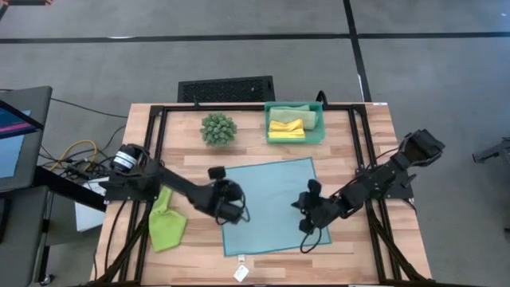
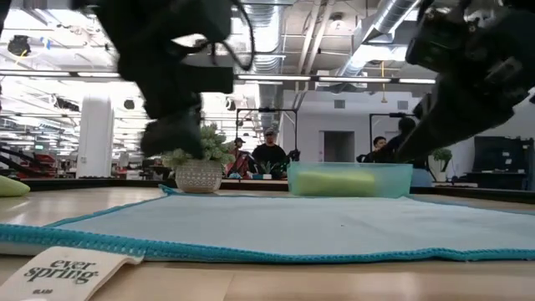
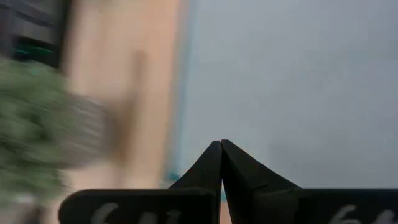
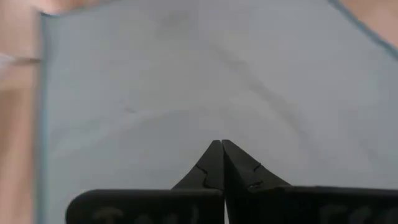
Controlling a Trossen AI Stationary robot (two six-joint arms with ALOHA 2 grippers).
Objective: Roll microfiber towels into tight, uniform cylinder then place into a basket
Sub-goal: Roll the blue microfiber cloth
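A light blue microfiber towel lies spread flat on the wooden table, its near edge toward the front. My left gripper hangs shut above the towel's left edge, clear of the cloth. My right gripper is shut above the towel's right part, also touching nothing. The teal basket at the far edge holds a yellow towel and a sage green one. A lime green towel lies crumpled at the table's left.
A round spiky green plant ball in a small pot stands left of the basket. A black slotted grille lies beyond the far edge. A white label tag sticks out at the blue towel's near left corner. People sit in the room behind.
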